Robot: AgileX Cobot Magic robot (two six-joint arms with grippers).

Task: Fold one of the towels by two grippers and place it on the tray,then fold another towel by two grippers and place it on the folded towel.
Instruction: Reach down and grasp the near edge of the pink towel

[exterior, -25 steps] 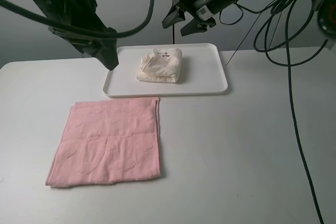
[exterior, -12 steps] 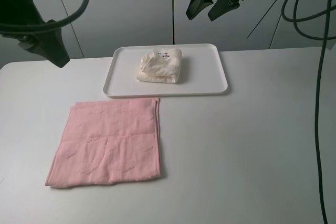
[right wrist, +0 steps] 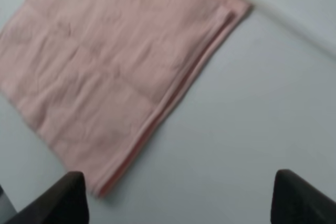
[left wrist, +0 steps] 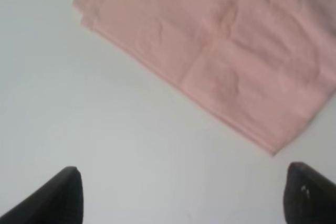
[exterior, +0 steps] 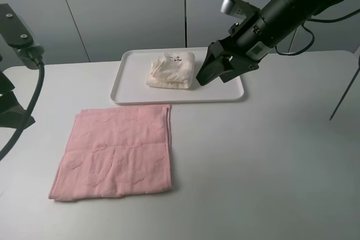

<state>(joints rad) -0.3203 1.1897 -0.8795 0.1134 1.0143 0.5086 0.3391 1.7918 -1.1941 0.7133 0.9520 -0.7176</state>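
Note:
The cream towel (exterior: pixel 171 70) lies folded in a bundle on the white tray (exterior: pixel 225 54) at the back of the table. The pink towel (exterior: pixel 115 153) is spread flat on the table in front of the tray's left half. My right gripper (exterior: pixel 211 80) hangs open above the bare table in front of the tray, right of the pink towel, and holds nothing. In the right wrist view its open gripper (right wrist: pixel 178 195) looks down on the pink towel (right wrist: pixel 115 72). My left arm (exterior: pixel 14 111) is at the far left edge. The left gripper (left wrist: pixel 181 192) is open and empty, with the pink towel (left wrist: pixel 220 51) beyond it.
Bare white table surrounds the pink towel on the front and right. A grey panelled wall stands behind the tray. A black cable (exterior: pixel 344 96) hangs at the far right.
The right gripper came forward to above the bare table right of the pink towel. The left arm swung out and down to the far left edge. Neither towel moved.

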